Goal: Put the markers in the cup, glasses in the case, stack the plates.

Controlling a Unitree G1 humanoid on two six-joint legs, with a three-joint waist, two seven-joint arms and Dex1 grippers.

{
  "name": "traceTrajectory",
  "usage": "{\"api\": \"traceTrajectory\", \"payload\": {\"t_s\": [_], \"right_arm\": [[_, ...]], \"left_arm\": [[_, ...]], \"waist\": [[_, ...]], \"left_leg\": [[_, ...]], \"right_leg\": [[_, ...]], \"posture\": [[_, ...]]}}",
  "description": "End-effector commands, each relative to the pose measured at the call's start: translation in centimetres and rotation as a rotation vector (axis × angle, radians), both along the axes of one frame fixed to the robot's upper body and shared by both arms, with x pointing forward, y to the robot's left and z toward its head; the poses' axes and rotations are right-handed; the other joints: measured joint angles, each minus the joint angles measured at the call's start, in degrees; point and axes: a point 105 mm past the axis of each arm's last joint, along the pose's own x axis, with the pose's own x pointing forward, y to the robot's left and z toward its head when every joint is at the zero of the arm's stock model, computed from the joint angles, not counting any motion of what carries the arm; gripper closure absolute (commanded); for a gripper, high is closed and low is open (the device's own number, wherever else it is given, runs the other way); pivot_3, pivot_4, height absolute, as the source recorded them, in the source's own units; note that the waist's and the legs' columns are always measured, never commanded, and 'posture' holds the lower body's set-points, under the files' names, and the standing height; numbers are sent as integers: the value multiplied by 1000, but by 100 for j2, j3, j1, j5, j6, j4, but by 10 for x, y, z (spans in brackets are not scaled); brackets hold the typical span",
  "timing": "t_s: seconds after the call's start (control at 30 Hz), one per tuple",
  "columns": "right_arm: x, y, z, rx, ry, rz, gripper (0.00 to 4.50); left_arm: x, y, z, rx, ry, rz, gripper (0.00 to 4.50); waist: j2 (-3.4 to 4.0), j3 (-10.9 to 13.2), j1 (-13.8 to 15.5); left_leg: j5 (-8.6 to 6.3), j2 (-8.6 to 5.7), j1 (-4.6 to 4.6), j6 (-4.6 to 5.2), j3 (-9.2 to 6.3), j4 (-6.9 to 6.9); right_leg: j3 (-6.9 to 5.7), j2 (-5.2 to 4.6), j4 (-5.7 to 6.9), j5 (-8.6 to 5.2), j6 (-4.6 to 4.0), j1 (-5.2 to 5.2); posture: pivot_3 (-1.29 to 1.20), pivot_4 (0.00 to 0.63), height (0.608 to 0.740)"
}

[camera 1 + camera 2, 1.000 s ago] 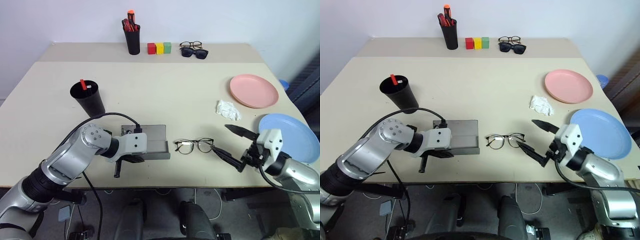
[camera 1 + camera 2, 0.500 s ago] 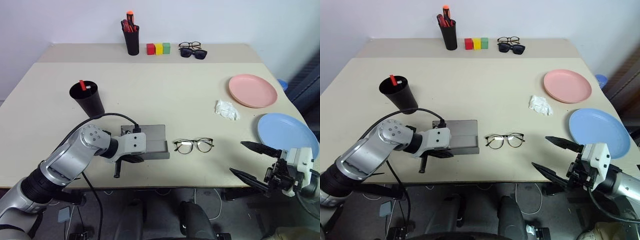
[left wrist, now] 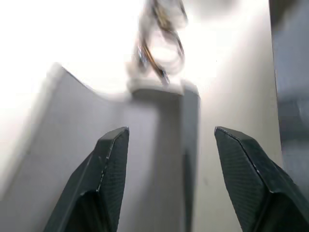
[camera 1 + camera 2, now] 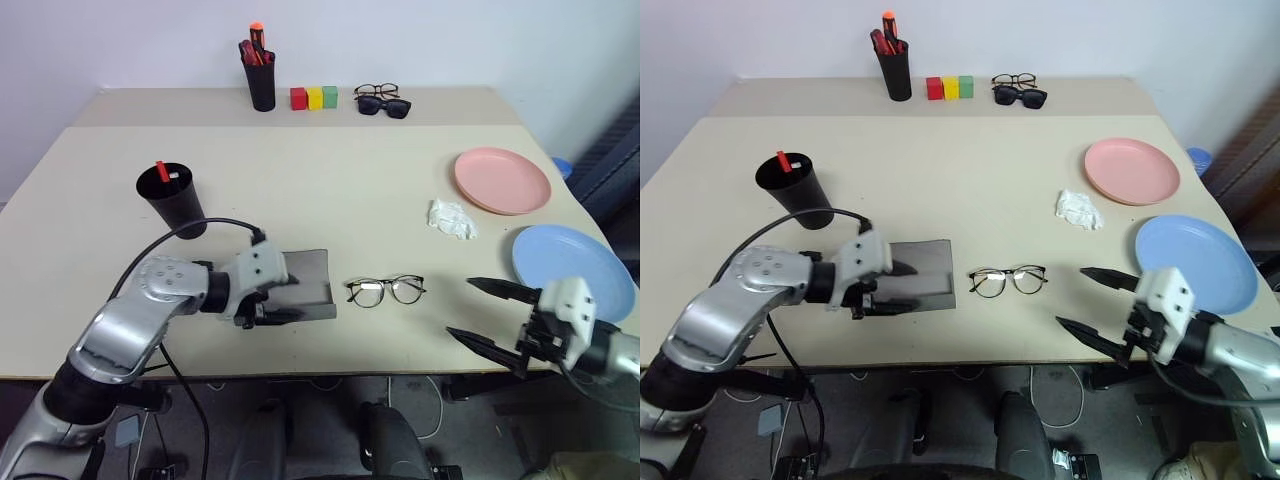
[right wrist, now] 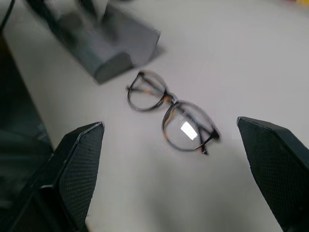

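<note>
Near the front edge of the table [image 4: 330, 200], about midway across, the glasses [image 4: 386, 291] lie flat, lenses toward the near side, not yet in the case [image 4: 303, 285]. That grey case sits just to their left, lid thrown back so its pale lining faces up, ready to receive them.

The left gripper [image 4: 888, 288] hovers at the case's left end, its fingers [image 3: 112, 169] spread apart and closed on nothing; in the left wrist view they straddle the grey lining, pointing toward the glasses beyond. It looks placed to steady or hold the case open.

The right gripper [image 4: 1092, 300] hangs near the table's front right, fully spread and empty, pointing left at the glasses, likely lined up for a pick.

Farther out, the cup [image 4: 172, 200] stands at far left with one red-capped marker [image 4: 161, 171] already upright in it. On the right, the pink plate [image 4: 502, 181] lies far of the blue plate [image 4: 572, 270], apart and unstacked, with a crumpled white wad [image 4: 452, 219] near them. Along the far edge stand a pen holder [image 4: 261, 78], three coloured blocks [image 4: 314, 97] and two spare pairs of spectacles [image 4: 383, 99].
</note>
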Motion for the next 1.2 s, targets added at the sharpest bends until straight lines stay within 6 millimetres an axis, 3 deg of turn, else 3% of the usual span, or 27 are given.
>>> {"api": "traceTrajectory", "payload": {"t_s": [0.03,0.17,0.37,0.6,0.83,1.2], "right_arm": [[14,7,-2,-51,24,0,0],[48,22,-6,-181,51,-16,0],[75,31,-4,-401,66,-77,0],[74,35,4,-601,100,-133,0],[80,49,21,-589,120,-198,0],[74,80,24,-554,179,-132,0]], "left_arm": [[-1,10,29,-100,-212,-16,1664],[-11,26,4,-58,54,-81,1664],[-12,32,-7,-16,85,-53,1664],[-13,37,-15,6,103,9,1664],[-14,39,-25,24,113,46,1664],[-16,37,-32,29,128,54,1664]], "waist": [[0,0,-1],[2,0,10],[0,0,41],[1,0,25],[1,0,12],[0,0,12]], "left_leg": [[0,0,6,0,1,-1],[0,0,10,0,6,3],[-2,-3,-1,0,20,-7],[0,-2,-59,2,23,6],[0,-1,-59,2,23,10],[0,-1,-60,2,23,10]], "right_leg": [[0,0,-1,0,0,4],[0,-1,-5,0,-1,10],[0,-14,-16,1,-3,-3],[0,-10,15,4,-3,-71],[0,-10,15,4,-3,-72],[0,-10,15,4,-3,-72]], "posture": [[0,150,740],[0,150,740],[0,150,740],[0,150,740],[0,150,740],[0,150,740]]}}
